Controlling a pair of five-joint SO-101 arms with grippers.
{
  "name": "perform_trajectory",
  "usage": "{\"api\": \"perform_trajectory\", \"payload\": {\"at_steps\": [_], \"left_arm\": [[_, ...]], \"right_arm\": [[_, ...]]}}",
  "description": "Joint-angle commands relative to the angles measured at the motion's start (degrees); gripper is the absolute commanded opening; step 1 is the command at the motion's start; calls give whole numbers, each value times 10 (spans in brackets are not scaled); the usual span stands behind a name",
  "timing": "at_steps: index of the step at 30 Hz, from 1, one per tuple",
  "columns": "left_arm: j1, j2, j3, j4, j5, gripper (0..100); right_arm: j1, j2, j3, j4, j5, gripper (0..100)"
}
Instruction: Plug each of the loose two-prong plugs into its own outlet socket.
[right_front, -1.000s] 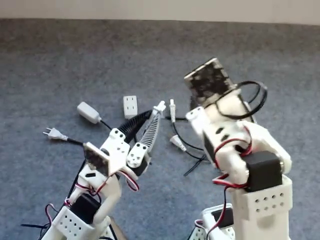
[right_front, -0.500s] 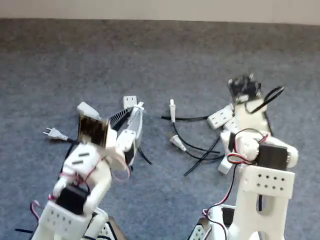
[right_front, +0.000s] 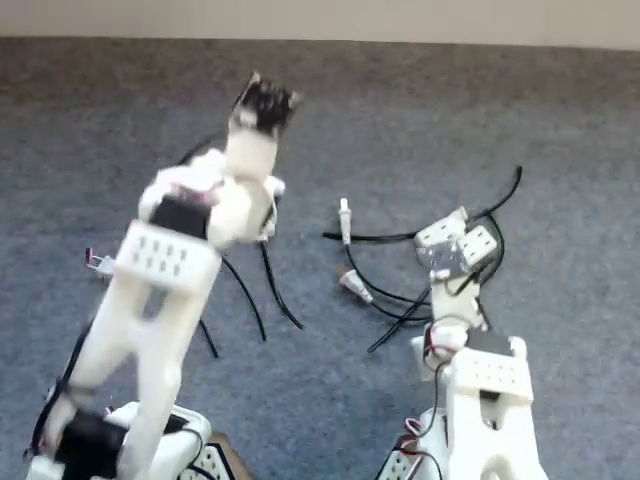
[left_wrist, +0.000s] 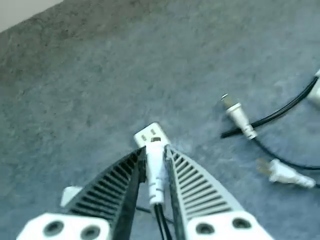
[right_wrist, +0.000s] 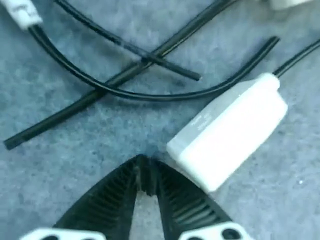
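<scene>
1. The left hand (left_wrist: 154, 150) is clenched on a two-prong plug (left_wrist: 151, 136). Both fingers press its white body at lower centre of the left wrist view.
2. The pronged end of the plug sticks out past the fingertips. Its black cable runs back between the fingers toward the bottom edge.
3. Beyond this hand lies the grey tabletop (right_front: 120, 120).
4. A two-prong plug (left_wrist: 239, 116) lies at centre right of the left wrist view, with its metal tip pointing toward the upper left. In the high view it sits at centre frame.
5. A second plug (left_wrist: 281, 173) lies at lower right of the left wrist view, near the first but apart from it. It is below the first plug in the high view.
6. Black cables (right_front: 400, 300) trail from both plugs and cross a third cable just right of centre in the high view.
7. The right hand (right_wrist: 145, 175) is clenched on nothing. Its dark fingertips meet at lower centre of the right wrist view, low over the tabletop.
8. A white block (right_wrist: 230, 132) lies just beside those fingertips, tilted across the right half of the frame, with a black cable leaving its far end.
9. In the high view a pair of socket blocks (right_front: 440, 233) lie side by side at centre right, just above the right arm.
</scene>
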Motion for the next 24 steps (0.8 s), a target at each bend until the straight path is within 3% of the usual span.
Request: {"api": "perform_trajectory", "payload": {"at_steps": [1, 7, 11, 17, 24], "left_arm": [[-40, 161, -215, 101, -95, 6], [-47, 353, -449, 258, -258, 6], [-44, 439, -546, 309, -366, 6], [-45, 527, -597, 342, -513, 6], [-41, 586, -601, 342, -568, 6]], "right_arm": [[7, -4, 47, -69, -45, 7], [7, -4, 34, -67, -78, 7], [7, -4, 34, -67, -78, 7], [7, -4, 34, -67, -79, 7], [7, -4, 34, -68, -79, 8]]}}
